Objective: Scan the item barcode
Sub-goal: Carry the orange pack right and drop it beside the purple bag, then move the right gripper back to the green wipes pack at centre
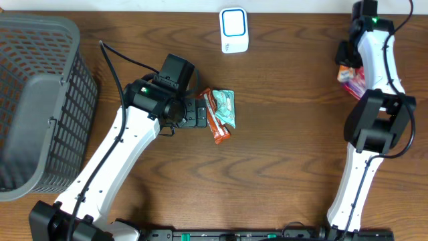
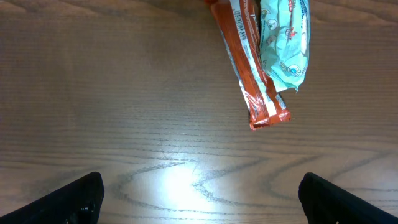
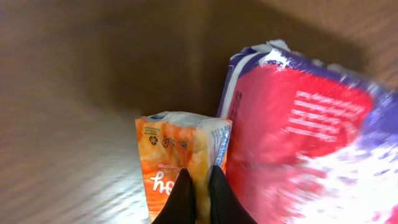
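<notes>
A white barcode scanner [image 1: 234, 30] with a blue-ringed face stands at the table's far edge. An orange-red snack bar [image 2: 249, 68] with a printed barcode lies beside a teal packet [image 2: 285, 43]; both also show in the overhead view, the bar [image 1: 217, 120] left of the teal packet [image 1: 227, 106]. My left gripper [image 2: 200, 199] hangs open just short of them, nothing between its fingers. At the far right my right gripper [image 3: 200, 186] is shut on the edge of an orange packet [image 3: 171, 162]. A red and purple packet [image 3: 298, 137] lies against it.
A grey mesh basket [image 1: 40, 100] fills the left side of the table. The right arm [image 1: 374, 114] folds back along the right edge, with the red packet [image 1: 352, 82] showing beneath its wrist.
</notes>
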Available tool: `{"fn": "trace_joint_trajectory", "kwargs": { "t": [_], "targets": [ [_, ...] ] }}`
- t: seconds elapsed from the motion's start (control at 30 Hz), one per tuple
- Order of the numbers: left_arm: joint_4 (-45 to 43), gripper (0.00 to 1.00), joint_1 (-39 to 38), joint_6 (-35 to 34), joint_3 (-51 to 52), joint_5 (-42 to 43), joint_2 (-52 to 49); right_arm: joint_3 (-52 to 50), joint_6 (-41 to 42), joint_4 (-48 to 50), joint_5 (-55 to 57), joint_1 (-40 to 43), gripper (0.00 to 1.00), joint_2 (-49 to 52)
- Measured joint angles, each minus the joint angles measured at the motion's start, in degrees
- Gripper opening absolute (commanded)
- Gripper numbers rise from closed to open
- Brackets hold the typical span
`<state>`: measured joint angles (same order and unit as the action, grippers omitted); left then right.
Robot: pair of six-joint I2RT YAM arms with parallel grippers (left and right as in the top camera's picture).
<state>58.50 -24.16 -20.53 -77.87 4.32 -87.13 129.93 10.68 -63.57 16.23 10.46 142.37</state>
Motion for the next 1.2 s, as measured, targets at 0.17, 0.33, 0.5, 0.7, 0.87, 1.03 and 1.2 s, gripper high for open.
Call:
{"fn": "trace_joint_trajectory", "kwargs": {
  "t": [0.17,0.33,0.5,0.7,0.87,1.03,1.2],
  "targets": [
    [0.00,1.00,0.00,0.00,0.00,0.00,0.02,-1.05,0.13,-1.79,0.13,2.64,0.02,0.00],
    [0.00,1.00,0.00,0.00,0.00,0.00,0.02,-1.03,0.28,-4.17,2.16,5.20,0.07,-0.02],
    [0.00,1.00,0.00,0.00,0.00,0.00,0.00,-0.59,-0.31,-6.56,8.35,6.05,0.65,-0.02],
    [0.00,1.00,0.00,0.00,0.00,0.00,0.00,-0.24,-1.36,-5.92,9.44,5.60,0.86,-2.21],
    [0.00,1.00,0.00,0.00,0.00,0.00,0.00,-0.22,-1.57,-2.93,0.79,4.52,0.91,-8.41],
    [0.00,1.00,0.00,0.00,0.00,0.00,0.02,0.46,-1.29,-1.88,-11.63,3.48,0.97,-14.78],
    [0.02,1.00,0.00,0.00,0.00,0.00,0.02,1.25,-0.72,-2.56,-28.41,2.08,0.94,-17.38]
  ]
}}
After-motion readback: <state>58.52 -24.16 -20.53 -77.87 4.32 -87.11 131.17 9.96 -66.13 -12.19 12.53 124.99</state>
